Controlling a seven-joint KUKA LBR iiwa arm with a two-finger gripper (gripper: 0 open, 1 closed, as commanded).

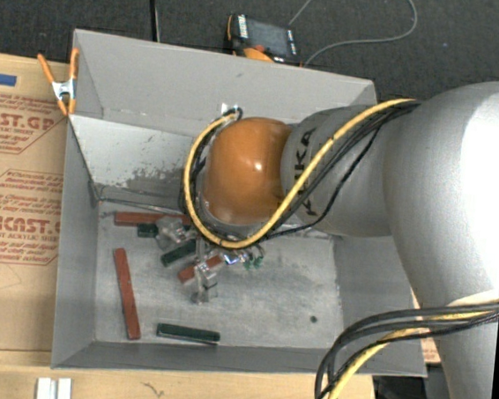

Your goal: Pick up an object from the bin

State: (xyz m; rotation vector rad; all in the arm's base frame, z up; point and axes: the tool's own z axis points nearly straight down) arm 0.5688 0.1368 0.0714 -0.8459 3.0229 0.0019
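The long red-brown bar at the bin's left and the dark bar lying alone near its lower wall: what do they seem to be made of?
The red-brown bar looks like painted wood or matte plastic: flat even colour, straight edges, no shine. The dark bar, dark green, shows a faint sheen, so perhaps plastic. The look alone cannot settle either.

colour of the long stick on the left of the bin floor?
Reddish-brown. The long stick shows best in the camera view.
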